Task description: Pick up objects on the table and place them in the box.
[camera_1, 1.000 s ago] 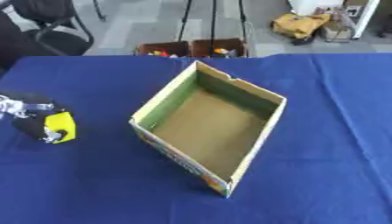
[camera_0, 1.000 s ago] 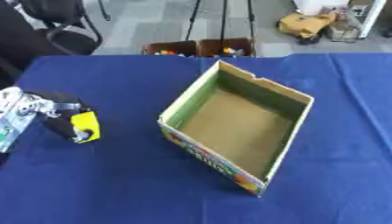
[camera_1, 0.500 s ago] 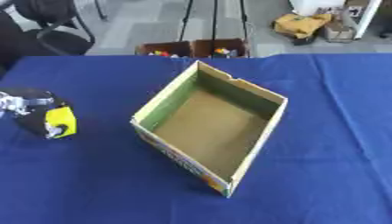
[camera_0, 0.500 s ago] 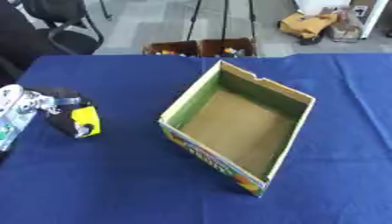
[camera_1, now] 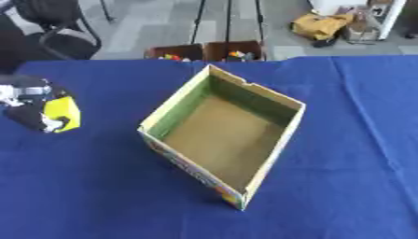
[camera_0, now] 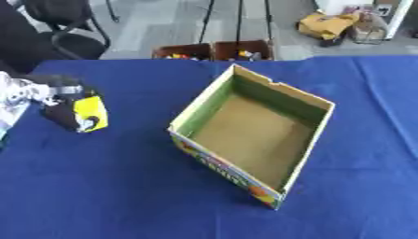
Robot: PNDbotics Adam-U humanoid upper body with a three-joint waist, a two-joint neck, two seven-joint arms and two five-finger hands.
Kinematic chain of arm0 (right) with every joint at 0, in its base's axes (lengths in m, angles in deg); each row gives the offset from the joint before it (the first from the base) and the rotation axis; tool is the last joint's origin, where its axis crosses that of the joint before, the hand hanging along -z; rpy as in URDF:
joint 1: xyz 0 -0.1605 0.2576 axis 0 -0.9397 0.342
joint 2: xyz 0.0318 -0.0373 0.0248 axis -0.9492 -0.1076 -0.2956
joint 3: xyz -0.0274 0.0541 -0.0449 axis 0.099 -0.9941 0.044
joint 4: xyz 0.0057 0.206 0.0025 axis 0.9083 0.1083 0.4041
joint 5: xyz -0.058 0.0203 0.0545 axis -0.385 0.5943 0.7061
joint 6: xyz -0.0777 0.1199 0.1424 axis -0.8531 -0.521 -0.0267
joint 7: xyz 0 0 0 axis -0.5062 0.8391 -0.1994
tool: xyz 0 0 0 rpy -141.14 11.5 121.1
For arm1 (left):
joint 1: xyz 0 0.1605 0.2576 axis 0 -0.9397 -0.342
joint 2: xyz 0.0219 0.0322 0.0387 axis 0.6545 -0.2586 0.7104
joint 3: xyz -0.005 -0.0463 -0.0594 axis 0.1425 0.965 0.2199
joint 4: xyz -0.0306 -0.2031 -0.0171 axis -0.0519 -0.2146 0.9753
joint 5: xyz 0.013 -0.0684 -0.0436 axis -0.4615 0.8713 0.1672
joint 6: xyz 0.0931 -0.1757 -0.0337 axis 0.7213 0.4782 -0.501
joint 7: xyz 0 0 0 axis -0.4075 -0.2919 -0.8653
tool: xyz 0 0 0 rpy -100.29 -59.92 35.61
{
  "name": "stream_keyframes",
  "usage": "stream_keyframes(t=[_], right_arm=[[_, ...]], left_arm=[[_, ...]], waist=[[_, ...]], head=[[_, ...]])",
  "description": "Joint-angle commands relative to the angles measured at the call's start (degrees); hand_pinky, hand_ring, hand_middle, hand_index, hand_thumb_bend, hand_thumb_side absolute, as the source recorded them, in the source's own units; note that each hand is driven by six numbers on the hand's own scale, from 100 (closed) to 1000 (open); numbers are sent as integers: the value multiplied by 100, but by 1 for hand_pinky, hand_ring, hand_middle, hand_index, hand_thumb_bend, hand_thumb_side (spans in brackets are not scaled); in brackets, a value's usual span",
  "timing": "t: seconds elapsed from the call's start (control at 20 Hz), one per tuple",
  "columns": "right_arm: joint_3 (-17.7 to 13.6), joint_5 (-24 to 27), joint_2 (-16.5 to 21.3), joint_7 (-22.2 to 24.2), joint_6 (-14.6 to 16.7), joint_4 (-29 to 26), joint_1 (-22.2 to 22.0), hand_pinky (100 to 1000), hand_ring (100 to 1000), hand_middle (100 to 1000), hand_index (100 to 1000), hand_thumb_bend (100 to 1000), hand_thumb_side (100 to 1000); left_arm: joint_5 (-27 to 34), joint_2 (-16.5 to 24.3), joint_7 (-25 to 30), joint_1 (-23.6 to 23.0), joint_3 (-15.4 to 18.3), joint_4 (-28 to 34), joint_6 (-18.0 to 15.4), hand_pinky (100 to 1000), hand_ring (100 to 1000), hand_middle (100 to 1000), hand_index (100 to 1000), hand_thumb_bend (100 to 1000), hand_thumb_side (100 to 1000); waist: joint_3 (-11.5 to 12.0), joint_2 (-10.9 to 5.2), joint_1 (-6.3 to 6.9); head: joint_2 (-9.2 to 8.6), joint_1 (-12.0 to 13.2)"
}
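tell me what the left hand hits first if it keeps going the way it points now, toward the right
Probably the near-left wall of the open cardboard box. The left hand is at the yellow and black object, and only bare blue tablecloth lies between; heights are hard to judge.

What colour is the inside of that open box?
The box has a plain brown floor and green inner walls; the left eye view shows it best.

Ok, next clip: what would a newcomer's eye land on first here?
Most likely the open cardboard box, set askew in the middle of the blue tablecloth, its brown inside showing nothing in it. Next, at the left edge, the robot's left hand wrapped over a black and yellow object. The right hand shows in neither view.
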Motion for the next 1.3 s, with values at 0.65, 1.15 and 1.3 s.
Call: stream_keyframes(t=[0.65, 1.15, 1.3], right_arm=[[59, 86, 19, 22, -14, -101, 3, 771, 765, 654, 788, 100, 522], [136, 160, -44, 93, 3, -101, 52, 771, 765, 655, 789, 100, 515], [149, 184, -72, 102, 16, -101, 97, 771, 765, 656, 789, 100, 512]], left_arm=[[515, -320, 480, 1210, -141, 1095, 85, 204, 328, 507, 649, 100, 429], [531, -1232, 498, 1827, -377, 952, 89, 196, 320, 498, 647, 100, 430], [409, -1517, 497, 1911, -414, 839, 98, 194, 318, 497, 648, 100, 429]], waist=[[-115, -395, 218], [-494, -442, 344], [-622, -427, 371]], head=[[126, 107], [138, 327], [110, 404]])
